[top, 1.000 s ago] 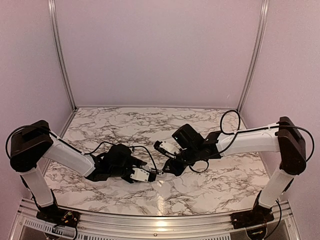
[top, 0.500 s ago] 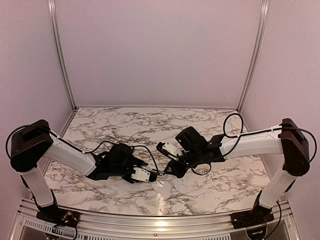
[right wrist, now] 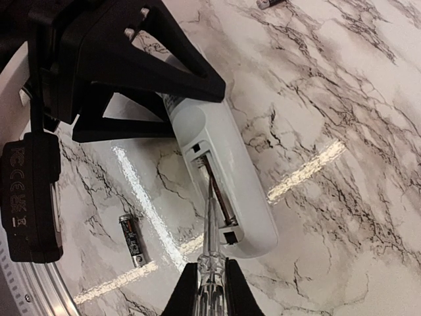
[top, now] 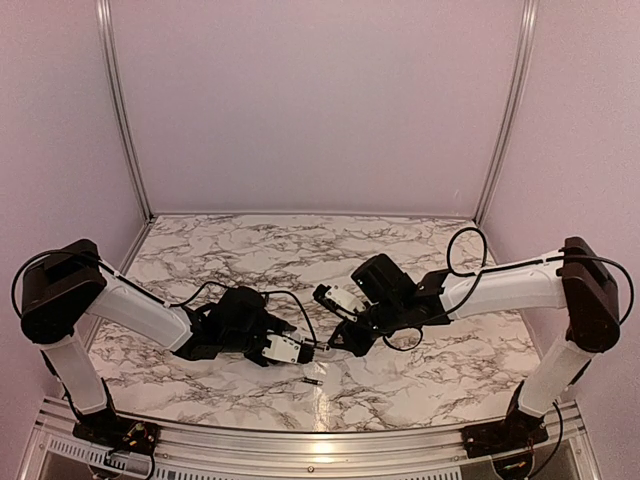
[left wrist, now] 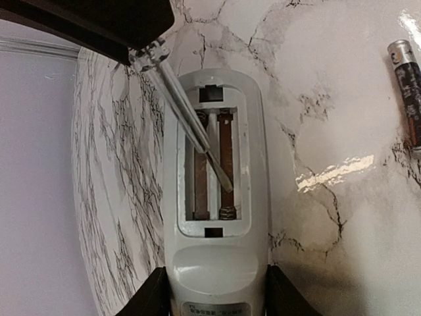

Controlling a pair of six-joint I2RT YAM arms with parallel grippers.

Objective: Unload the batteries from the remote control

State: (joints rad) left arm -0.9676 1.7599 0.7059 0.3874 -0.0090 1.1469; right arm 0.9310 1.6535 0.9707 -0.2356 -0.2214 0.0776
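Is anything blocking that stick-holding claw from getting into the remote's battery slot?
Nothing visible does. The remote control has its compartment open, and the tool in the right gripper reaches into it. The left gripper holds the remote's other end.

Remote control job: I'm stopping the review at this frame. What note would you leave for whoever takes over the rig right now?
Left gripper: shut on the remote control, battery compartment open.
Right gripper: shut on the screwdriver, tip inside the compartment.
Batteries: one battery lies on the table near the front rim; a second battery shows at the top edge of the right wrist view.
Done: both bays look empty, springs bare.
Left: probably withdraw the screwdriver and set the remote down.
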